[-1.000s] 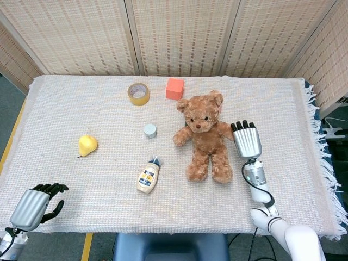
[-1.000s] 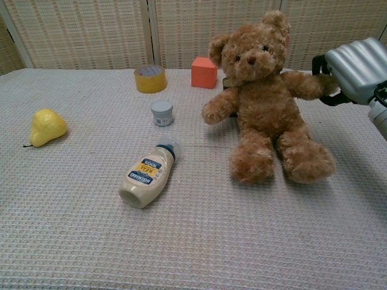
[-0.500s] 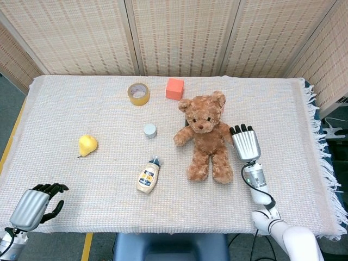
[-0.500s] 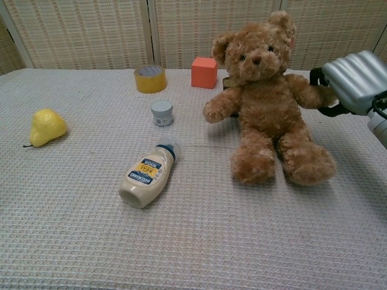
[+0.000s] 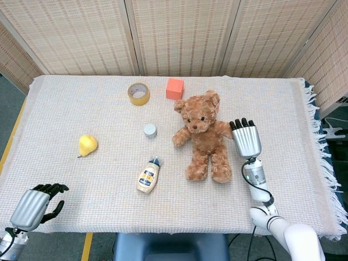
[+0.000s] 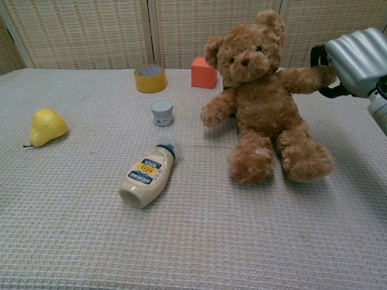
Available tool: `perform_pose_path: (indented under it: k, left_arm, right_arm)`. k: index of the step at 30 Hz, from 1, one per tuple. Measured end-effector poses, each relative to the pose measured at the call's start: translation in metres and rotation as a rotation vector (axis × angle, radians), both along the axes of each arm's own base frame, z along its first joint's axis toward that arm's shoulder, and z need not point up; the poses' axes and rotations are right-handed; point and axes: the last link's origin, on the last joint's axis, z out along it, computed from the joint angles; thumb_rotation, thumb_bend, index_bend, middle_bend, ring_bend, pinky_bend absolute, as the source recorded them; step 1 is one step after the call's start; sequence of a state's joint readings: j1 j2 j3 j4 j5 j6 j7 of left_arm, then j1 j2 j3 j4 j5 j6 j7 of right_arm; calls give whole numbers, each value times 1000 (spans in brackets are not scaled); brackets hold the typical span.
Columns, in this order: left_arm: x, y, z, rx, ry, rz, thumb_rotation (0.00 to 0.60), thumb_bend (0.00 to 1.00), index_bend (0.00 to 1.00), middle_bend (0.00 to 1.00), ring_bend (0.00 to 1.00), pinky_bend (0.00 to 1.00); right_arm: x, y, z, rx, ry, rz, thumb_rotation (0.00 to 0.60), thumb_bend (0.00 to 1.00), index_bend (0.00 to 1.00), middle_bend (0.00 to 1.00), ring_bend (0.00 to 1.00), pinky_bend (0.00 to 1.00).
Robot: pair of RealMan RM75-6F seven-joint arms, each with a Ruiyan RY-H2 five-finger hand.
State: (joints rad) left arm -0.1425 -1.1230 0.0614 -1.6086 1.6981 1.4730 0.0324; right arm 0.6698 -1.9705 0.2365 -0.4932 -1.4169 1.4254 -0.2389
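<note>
A brown teddy bear sits upright right of the table's middle. My right hand touches the bear's outstretched arm, half open beside the paw. My left hand hangs at the table's front left corner with its fingers curled in, holding nothing; the chest view does not show it. A mayonnaise bottle lies on its side in front of the bear's other side.
A yellow pear lies at the left. A small grey jar, a roll of yellow tape and an orange cube stand further back. Woven screens close the back.
My right hand has lifted the bear's arm and tipped the bear towards the left, after it had dipped lower half a second ago. The left hand has not moved.
</note>
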Motion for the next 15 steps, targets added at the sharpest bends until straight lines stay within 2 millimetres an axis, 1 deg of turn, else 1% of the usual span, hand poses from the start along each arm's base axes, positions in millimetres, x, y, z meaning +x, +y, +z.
perform_pose_path:
  k: [9,15]
  left_arm:
    - [0,0,0,-1,5,-1,600,429,373,425,448,487]
    - [0,0,0,-1,4,0,600,430,373,425,447,488]
  right_arm:
    - [-13,3,-6,38,27,-45,600,213,565,543,461,640]
    - [-9,2,-3,20,19,-22,600,213,565,543,461,640]
